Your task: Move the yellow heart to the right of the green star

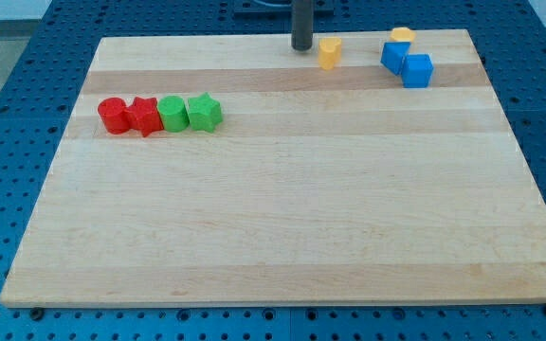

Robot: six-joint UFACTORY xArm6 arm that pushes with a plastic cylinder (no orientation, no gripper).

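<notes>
Tip (302, 47) just left of yellow heart (329, 52); no pincer fitted, state untellable.
Risks shoving heart right, away from green star (204, 112).

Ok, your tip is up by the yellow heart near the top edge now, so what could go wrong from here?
1. My tip sits on the view's left of the yellow heart; pushing from here would likely send it rightward toward the blue blocks, away from the green star.
2. The heart lies close to the board's top edge and could slide off.
</notes>
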